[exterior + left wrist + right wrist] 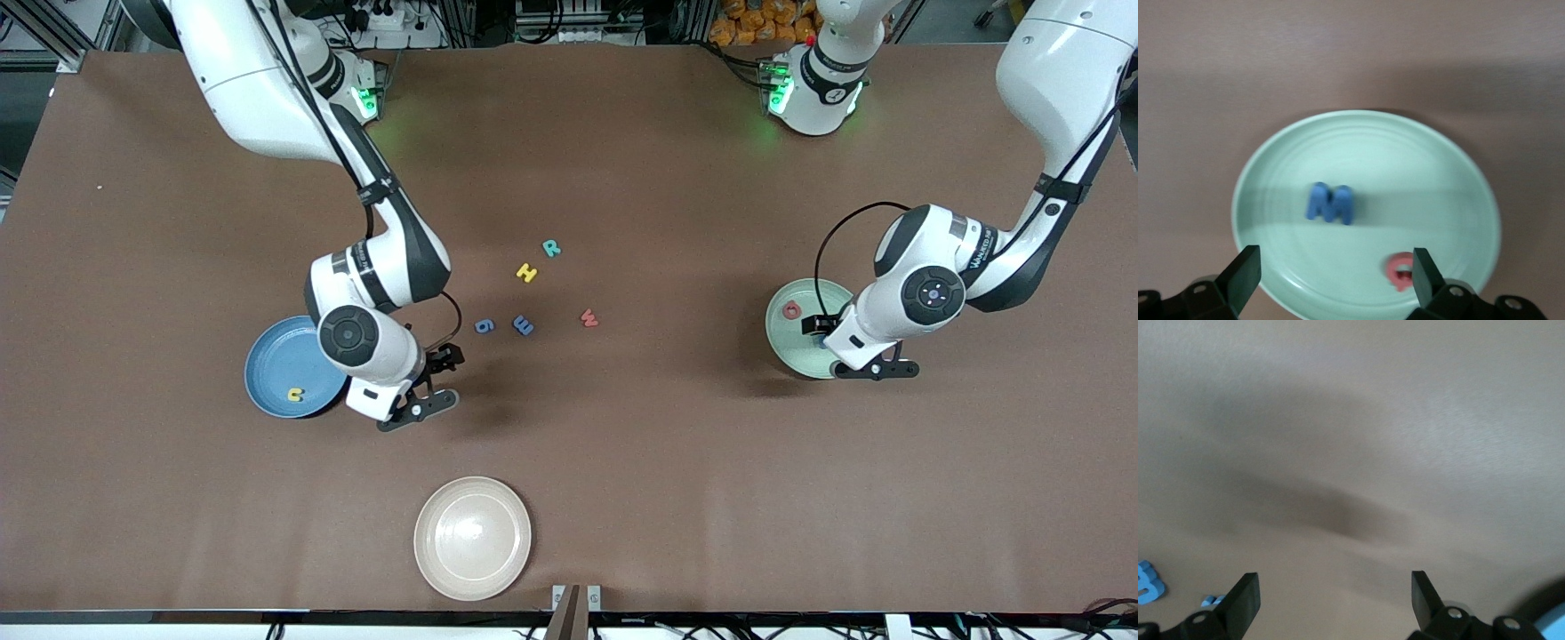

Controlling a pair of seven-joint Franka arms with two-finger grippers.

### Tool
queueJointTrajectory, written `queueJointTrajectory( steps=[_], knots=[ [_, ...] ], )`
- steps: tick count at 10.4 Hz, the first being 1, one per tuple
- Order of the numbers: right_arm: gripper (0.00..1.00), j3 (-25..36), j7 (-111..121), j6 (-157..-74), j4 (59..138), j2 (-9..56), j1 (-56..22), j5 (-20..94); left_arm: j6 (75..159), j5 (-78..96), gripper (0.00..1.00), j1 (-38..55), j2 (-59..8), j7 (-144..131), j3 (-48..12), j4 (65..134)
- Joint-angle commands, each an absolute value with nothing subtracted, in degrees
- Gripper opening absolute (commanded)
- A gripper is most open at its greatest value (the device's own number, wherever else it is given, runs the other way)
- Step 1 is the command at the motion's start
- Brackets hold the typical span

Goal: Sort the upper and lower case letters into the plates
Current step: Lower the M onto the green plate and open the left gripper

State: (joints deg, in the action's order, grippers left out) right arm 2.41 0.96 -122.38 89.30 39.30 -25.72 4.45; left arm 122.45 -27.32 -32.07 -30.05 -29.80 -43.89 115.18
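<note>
White glossy arm shells, black joint bands, black cables, green base lights; black angular fingers (1245, 273).

left end effector (1331, 280) open, right end effector (1335, 603) open

Robotics lab, two white arms (267, 98) at brown table (622, 444), aluminium framing, cables
</note>
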Motion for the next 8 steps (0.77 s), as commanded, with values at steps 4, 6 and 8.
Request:
queueJointTrajectory(
  steps=[4,6,8],
  knots=[
    [1.00,1.9,-0.4,-133.3,106.1,32.2,-30.2,7.4,116.7,-22.2,1.00,-32.3,-28.2,-50.1,-58.1,113.6],
    [1.00,2.0,-0.7,-135.1,110.9,29.1,-32.4,12.4,113.6,-20.1,1.00,-32.8,-27.2,-55.6,-64.6,113.4],
    [1.00,2.1,-2.7,-140.2,113.8,28.5,-34.4,12.6,113.1,-17.4,1.00,-31.8,-27.5,-61.8,-67.9,112.4]
  ],
)
